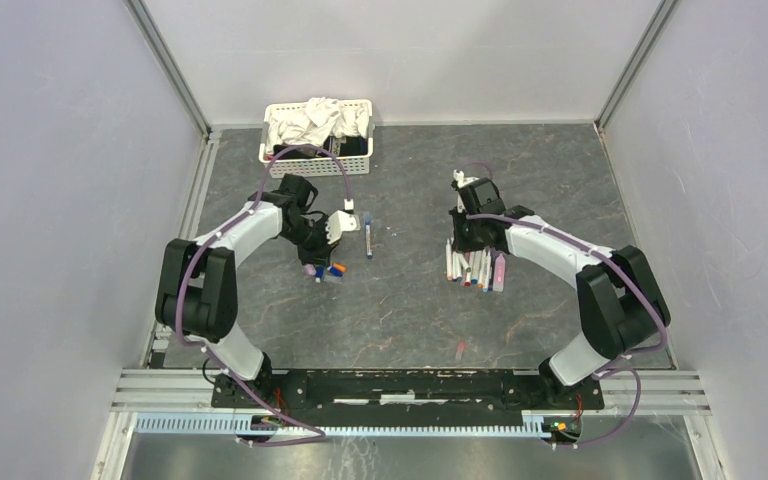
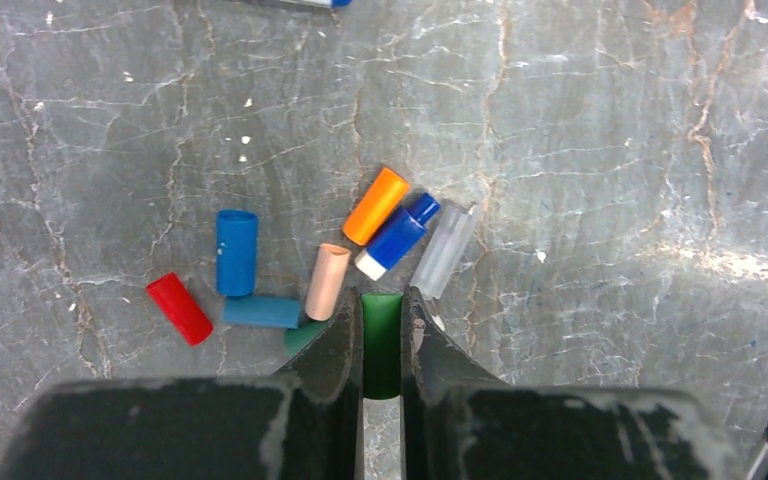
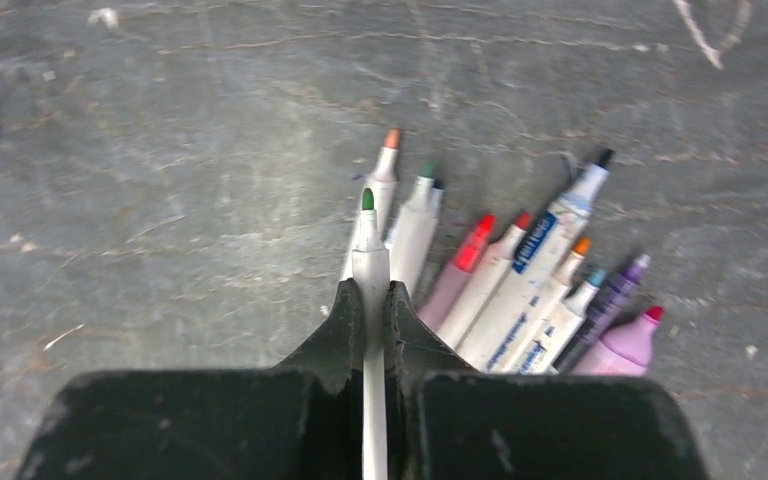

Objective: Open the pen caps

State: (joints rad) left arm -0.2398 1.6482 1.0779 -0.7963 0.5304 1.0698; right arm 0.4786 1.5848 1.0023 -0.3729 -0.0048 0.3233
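Two robot arms work over a grey marbled desk (image 1: 410, 320), a white basket (image 1: 316, 166) of cloths at its far edge. The right claw (image 3: 370, 295) is clamped on a green-tipped pen (image 3: 368, 250), bare nib pointing away from the wrist and barrel running straight back between the fingers. It hangs at the left edge of a fanned row of uncapped pens (image 3: 520, 280), roughly parallel to them, so setting it down looks like a short drop rather than a turn.

The left claw (image 2: 382, 300) is clamped on a green cap (image 2: 381, 340), its long axis in line with the fingers. The loose caps lie on the desk just ahead of the fingertips: clear (image 2: 444, 250), blue (image 2: 236, 250), orange (image 2: 376, 205), peach (image 2: 326, 281), teal (image 2: 261, 312) and red (image 2: 179, 308). The pile sits dead ahead and close, so the held cap appears to have just been picked up from there.

A lone pen (image 1: 368, 240) lies between the arms, nearer the left one, its barrel pointing away from the bases. Whether it is capped cannot be told.
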